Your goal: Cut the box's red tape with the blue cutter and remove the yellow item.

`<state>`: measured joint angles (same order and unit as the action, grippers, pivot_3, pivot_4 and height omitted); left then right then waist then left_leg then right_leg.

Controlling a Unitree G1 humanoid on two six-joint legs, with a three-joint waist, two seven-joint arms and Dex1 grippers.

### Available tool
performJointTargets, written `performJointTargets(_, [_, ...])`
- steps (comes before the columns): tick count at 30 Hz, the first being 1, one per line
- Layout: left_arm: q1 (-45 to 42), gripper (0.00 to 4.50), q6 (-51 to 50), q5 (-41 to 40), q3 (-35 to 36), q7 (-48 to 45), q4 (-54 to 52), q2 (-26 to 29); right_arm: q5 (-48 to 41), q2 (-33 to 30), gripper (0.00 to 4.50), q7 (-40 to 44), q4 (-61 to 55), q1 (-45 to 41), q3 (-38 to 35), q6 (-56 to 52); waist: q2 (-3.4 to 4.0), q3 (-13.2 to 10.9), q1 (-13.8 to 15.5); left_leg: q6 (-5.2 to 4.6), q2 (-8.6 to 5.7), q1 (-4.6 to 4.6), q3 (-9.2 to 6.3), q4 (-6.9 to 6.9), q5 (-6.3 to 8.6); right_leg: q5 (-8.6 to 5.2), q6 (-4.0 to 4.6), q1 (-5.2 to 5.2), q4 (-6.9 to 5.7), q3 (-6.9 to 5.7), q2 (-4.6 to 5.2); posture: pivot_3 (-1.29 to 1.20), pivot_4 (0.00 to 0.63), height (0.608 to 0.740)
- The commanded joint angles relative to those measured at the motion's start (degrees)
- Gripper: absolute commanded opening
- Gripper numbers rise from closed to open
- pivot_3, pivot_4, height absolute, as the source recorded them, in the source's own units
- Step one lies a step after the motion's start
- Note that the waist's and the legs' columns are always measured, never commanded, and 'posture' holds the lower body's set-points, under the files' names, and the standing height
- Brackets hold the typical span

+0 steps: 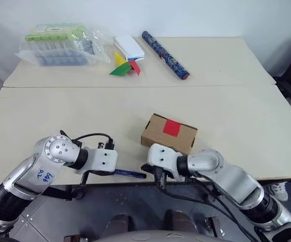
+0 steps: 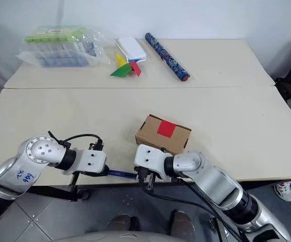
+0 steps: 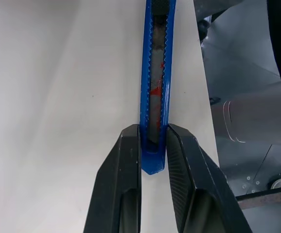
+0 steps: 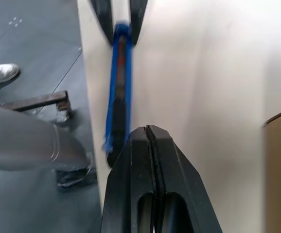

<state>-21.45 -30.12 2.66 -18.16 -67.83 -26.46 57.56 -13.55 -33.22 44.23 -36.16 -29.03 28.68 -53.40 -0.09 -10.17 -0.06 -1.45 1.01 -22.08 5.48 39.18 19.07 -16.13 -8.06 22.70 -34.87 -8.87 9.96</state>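
Cutter held at table's near edge
Left gripper (image 3: 152, 145) pinches blue cutter (image 3: 156, 87); right gripper (image 4: 150, 133) fully closed, empty, beside taped box (image 1: 168, 133).

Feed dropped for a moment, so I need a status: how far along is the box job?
Done: the left pincer has the blue cutter clamped at its front end, near the table's front edge. In hand: the shut right pincer sits at the cutter's rear end. Left: the red tape is unbroken on the closed box; no yellow item taken out yet.
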Motion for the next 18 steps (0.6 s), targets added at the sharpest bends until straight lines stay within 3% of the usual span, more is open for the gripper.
performJointTargets(1, [2.1, 0.43, -3.55, 4.14, -3.15, 1.32, 1.69, 1.05, -1.48, -0.25, 0.02, 0.46, -2.43, -0.75, -1.15, -0.79, 0.05, 0.04, 0.0, 0.0, 0.0, 0.01, 0.0, 0.0, 0.0, 0.0, 0.0, -0.01, -0.01, 0.0, 0.0, 0.0, 0.15, 0.74])
performJointTargets(18, [2.44, 0.43, -6.04, 4.85, -4.18, 2.2, 0.77, 1.17, 2.78, -0.88, 0.02, 1.95, 2.68, -0.83, 6.6, 4.63, 0.17, 0.12, -0.02, 0.03, 0.01, 0.07, 0.02, 0.0, -0.04, -0.05, 0.09, -0.02, -0.08, 0.05, 0.0, 0.0, 0.15, 0.74])
